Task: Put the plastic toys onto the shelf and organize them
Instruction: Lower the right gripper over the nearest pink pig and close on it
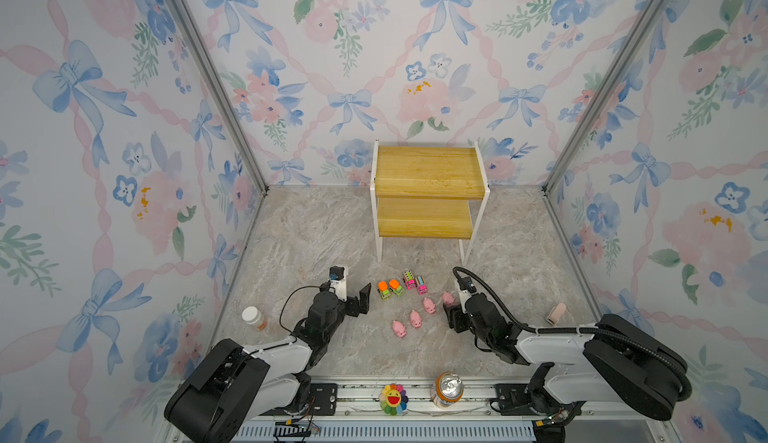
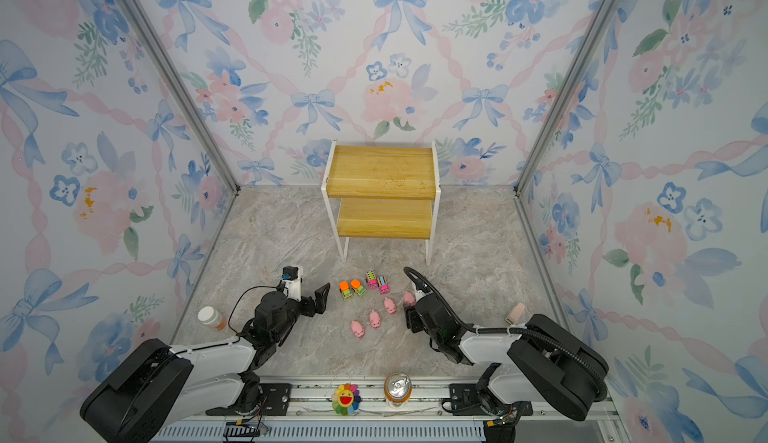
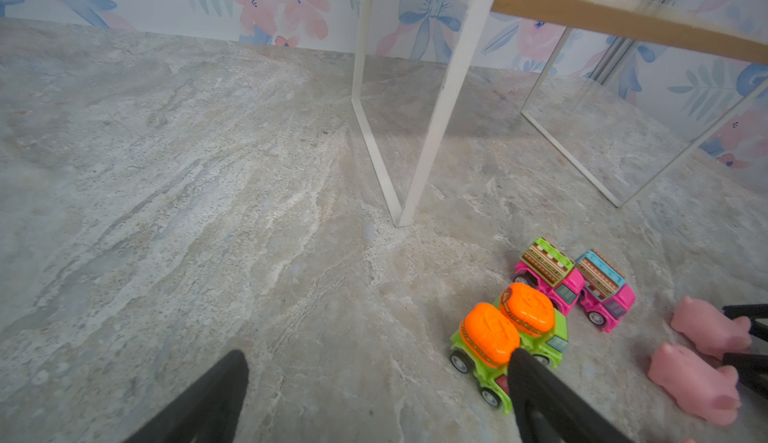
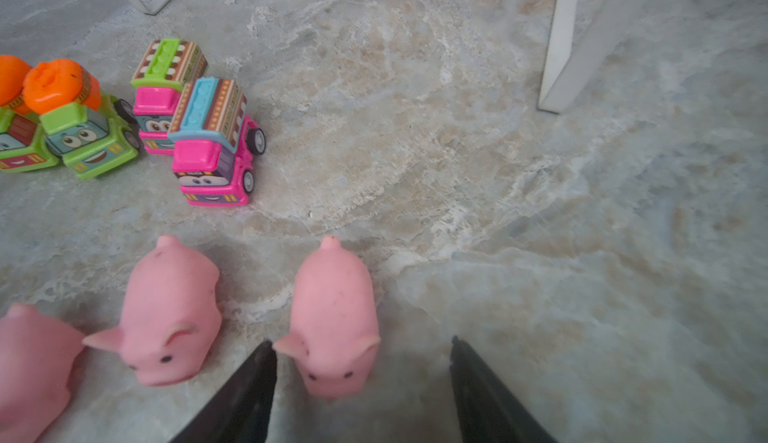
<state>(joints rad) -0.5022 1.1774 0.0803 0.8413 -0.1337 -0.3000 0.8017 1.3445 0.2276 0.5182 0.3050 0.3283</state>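
Right gripper (image 4: 360,341) straddled end pig (image 4: 334,316), jaws apart, poised to pinch; left gripper (image 3: 378,352) gaped wide by green truck (image 3: 490,333); shelf (image 1: 428,170) bare.

Open floor (image 1: 316,233) lies between the trucks (image 1: 396,288) and the shelf (image 1: 430,170).

Both arms reach in from the near corners, elbows bent and forearms held low, their wrists turned toward the middle. The left gripper (image 1: 360,300) points far and a little right, its jaws spread wide. The right gripper (image 1: 449,308) tips down and points far, its jaws parted, though less widely than the left's.
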